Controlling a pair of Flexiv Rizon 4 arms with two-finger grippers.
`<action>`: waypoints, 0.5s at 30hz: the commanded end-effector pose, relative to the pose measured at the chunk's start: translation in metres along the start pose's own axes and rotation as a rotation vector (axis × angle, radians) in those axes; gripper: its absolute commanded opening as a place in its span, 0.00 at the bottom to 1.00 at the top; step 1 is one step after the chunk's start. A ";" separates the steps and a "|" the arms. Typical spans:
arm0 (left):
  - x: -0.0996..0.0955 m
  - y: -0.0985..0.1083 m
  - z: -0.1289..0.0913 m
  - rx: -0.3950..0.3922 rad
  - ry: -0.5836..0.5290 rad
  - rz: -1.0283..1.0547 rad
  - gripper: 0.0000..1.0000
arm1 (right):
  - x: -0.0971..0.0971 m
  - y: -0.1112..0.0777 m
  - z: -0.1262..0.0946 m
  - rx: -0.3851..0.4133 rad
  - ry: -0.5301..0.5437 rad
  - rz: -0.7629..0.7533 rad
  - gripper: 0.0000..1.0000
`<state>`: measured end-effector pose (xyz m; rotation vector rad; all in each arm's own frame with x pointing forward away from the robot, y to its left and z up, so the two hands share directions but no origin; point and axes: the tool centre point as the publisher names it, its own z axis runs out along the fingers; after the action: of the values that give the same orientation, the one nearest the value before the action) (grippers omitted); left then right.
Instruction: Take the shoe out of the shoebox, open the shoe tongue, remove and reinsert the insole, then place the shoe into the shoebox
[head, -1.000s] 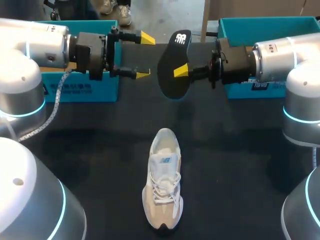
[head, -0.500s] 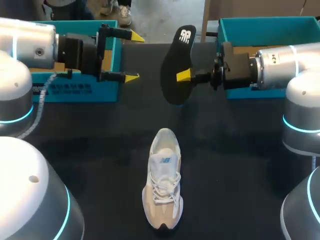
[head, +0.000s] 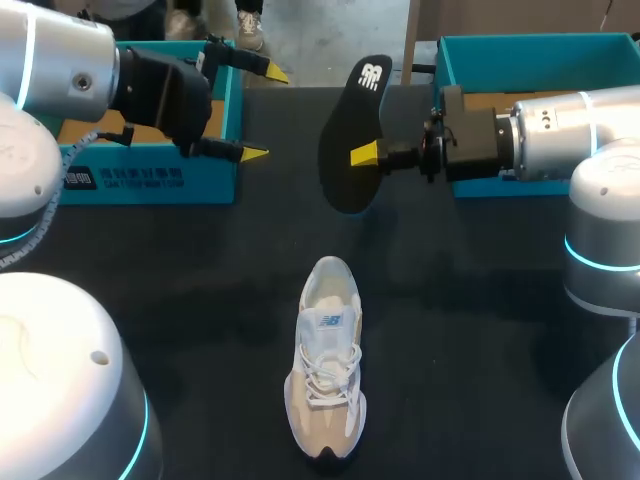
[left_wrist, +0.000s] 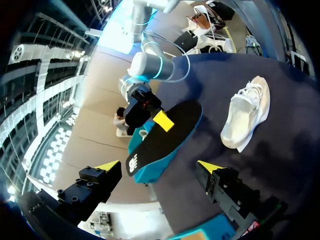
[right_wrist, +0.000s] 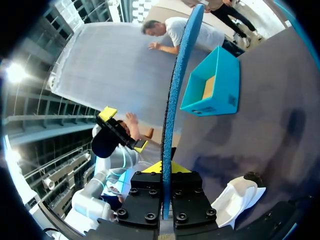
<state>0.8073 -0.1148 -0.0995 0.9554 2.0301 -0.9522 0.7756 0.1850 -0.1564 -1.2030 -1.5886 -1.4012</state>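
The right wrist view showed the thin black foam insole (right_wrist: 176, 100) edge-on with a blue underside the head view hid, clamped in the right gripper (right_wrist: 166, 167). The left gripper (head: 258, 112) hung spread wide, empty, beside the teal cardboard shoebox (head: 150, 180). The white-and-beige sneaker (head: 325, 360) lay on the dark table (head: 480, 330), well apart from both

The shoe (head: 325, 360) lies mid-table (head: 480, 330) toward the near edge, the insole (head: 345, 150) hangs behind it, gripped in the right gripper (head: 365, 155), between the left box (head: 150, 180) at the far left, with the spread-fingered left gripper (head: 258, 112) at its inner end, and the right box (head: 530, 45) at the far right.
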 end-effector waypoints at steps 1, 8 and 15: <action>-0.004 0.000 0.006 -0.045 0.070 -0.085 1.00 | -0.004 -0.009 0.001 -0.034 0.006 -0.027 0.00; 0.008 -0.003 -0.008 -0.118 0.205 -0.294 1.00 | -0.011 -0.021 0.000 -0.081 0.017 -0.094 0.00; 0.030 -0.003 -0.005 -0.285 0.390 -0.386 1.00 | -0.014 -0.030 0.008 -0.096 -0.089 -0.166 0.00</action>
<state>0.7895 -0.1011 -0.1230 0.6318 2.4956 -0.9467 0.7603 0.1832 -0.1828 -1.1704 -1.7159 -1.5694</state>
